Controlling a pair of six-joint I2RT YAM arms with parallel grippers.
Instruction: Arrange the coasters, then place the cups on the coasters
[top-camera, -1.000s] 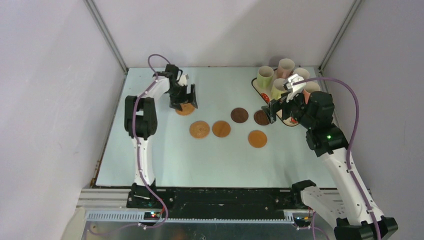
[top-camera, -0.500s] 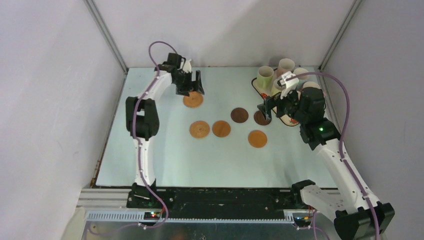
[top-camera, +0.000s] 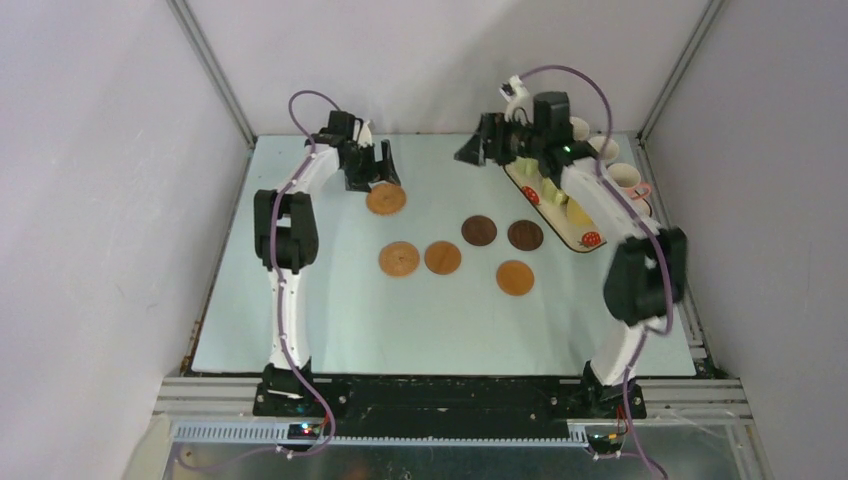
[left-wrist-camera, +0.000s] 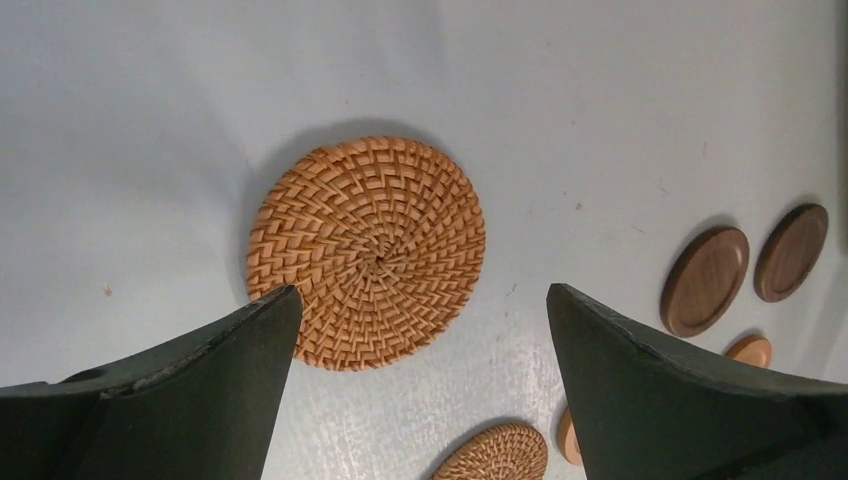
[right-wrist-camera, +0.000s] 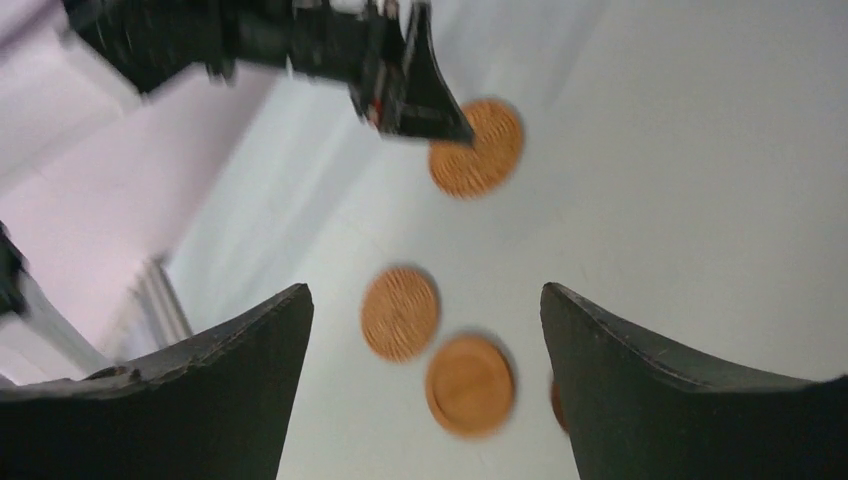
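Six coasters lie on the table. A woven orange coaster (top-camera: 386, 199) (left-wrist-camera: 367, 252) sits just in front of my left gripper (top-camera: 372, 176) (left-wrist-camera: 420, 310), which hangs open above it, holding nothing. Further forward are a second woven coaster (top-camera: 399, 259), a smooth orange one (top-camera: 443, 257), two dark brown ones (top-camera: 479, 230) (top-camera: 525, 235) and another orange one (top-camera: 515, 277). My right gripper (top-camera: 478, 150) (right-wrist-camera: 425, 300) is raised at the back of the table, open and empty. The cups (top-camera: 624, 178) stand at the back right, mostly hidden behind my right arm.
A cream tray with strawberry prints (top-camera: 583, 237) lies along the right edge under the right arm. Enclosure walls rise close on the left, back and right. The right wrist view is motion-blurred.
The left gripper shifted the woven coaster back and right, let it go and pulled back. The right arm swung from the dark coaster by the tray up to the back of the table.
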